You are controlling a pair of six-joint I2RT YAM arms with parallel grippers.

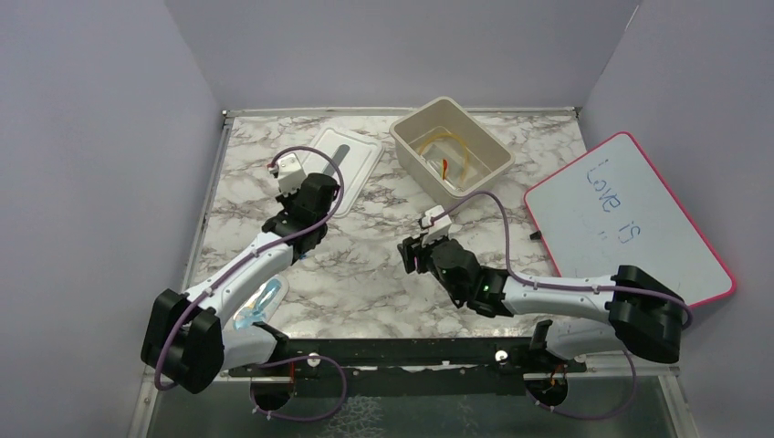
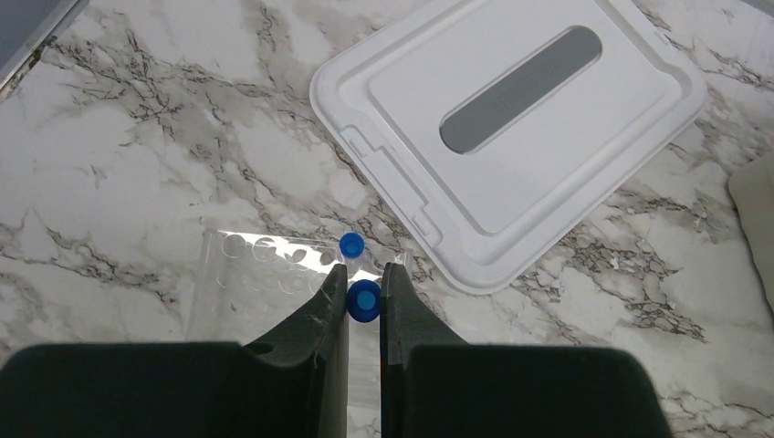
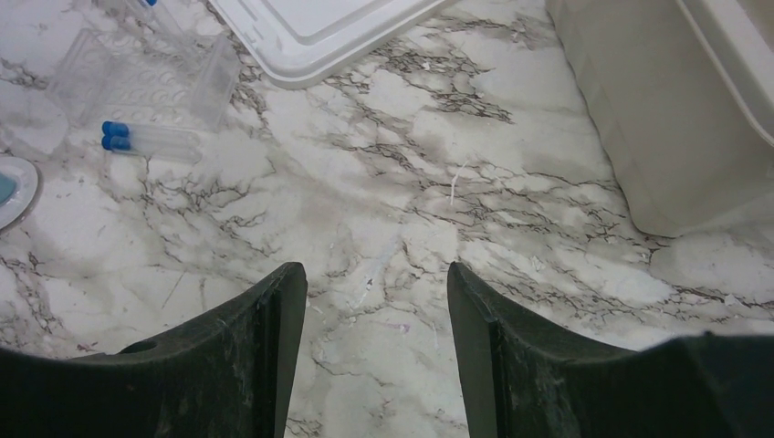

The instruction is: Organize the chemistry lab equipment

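My left gripper (image 2: 365,276) is shut on a blue-capped tube (image 2: 364,301), held upright over a clear plastic rack (image 2: 260,274). Another blue-capped tube (image 2: 350,245) stands in that rack by the fingertips. Two more blue-capped tubes (image 3: 146,140) lie on the marble next to the rack (image 3: 137,78) in the right wrist view. My right gripper (image 3: 376,278) is open over bare marble mid-table, with nothing between its fingers. In the beige bin (image 1: 484,130) at the back lie an amber tubing coil (image 1: 454,146) and a red-tipped dropper (image 1: 444,167).
A white lid (image 2: 511,128) with a grey handle strip lies flat just beyond the rack. A pink-edged whiteboard (image 1: 625,219) rests at the right edge. A round clear dish (image 1: 260,301) with something blue in it sits by the left arm. Grey walls enclose the table.
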